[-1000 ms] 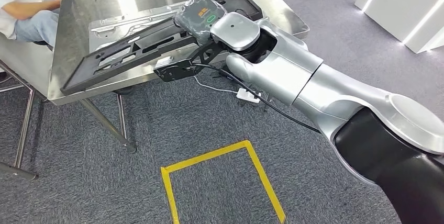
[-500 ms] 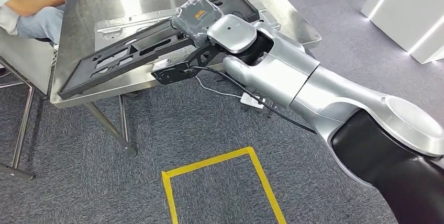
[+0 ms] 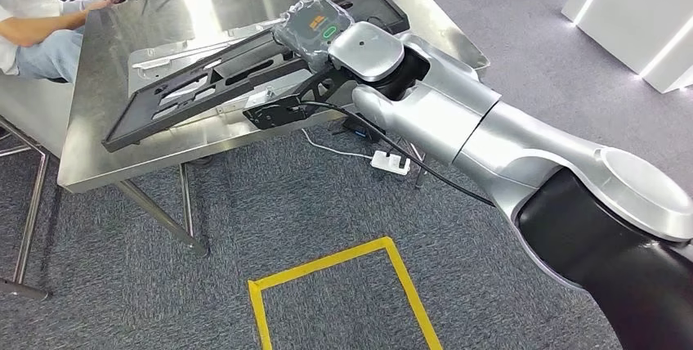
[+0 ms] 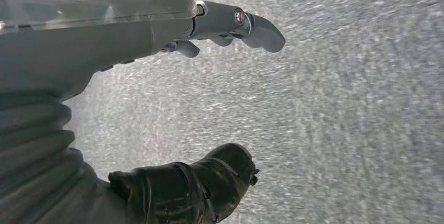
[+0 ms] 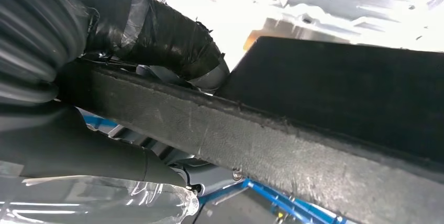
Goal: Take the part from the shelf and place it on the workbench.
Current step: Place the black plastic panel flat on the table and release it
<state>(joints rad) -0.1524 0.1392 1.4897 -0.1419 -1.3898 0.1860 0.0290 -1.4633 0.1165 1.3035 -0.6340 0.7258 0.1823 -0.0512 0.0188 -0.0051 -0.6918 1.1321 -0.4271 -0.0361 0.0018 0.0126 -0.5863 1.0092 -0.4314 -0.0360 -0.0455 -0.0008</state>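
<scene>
A long black slotted part point(image 3: 196, 92) stretches across the steel workbench point(image 3: 98, 162), and its lower far end is close to the benchtop. My right hand point(image 3: 315, 31), wrapped in clear plastic, grips the part nearer its upper end. In the right wrist view the taped thumb point(image 5: 157, 30) presses on the part's thick black edge point(image 5: 262, 140). Whether the part touches the bench I cannot tell. My left hand point(image 4: 78, 51) hangs over grey carpet, fingers point(image 4: 235, 22) and thumb spread, holding nothing.
A silver metal panel point(image 3: 176, 51) lies on the bench under the part. A person point(image 3: 33, 23) sits at the bench's far left corner. On the carpet are a white power strip point(image 3: 390, 162) and a yellow tape square point(image 3: 335, 256). A white unit point(image 3: 646, 15) stands at right.
The whole view has shifted a little. The part's lower end now lies further in from the bench's near edge. My right hand still grips it.
</scene>
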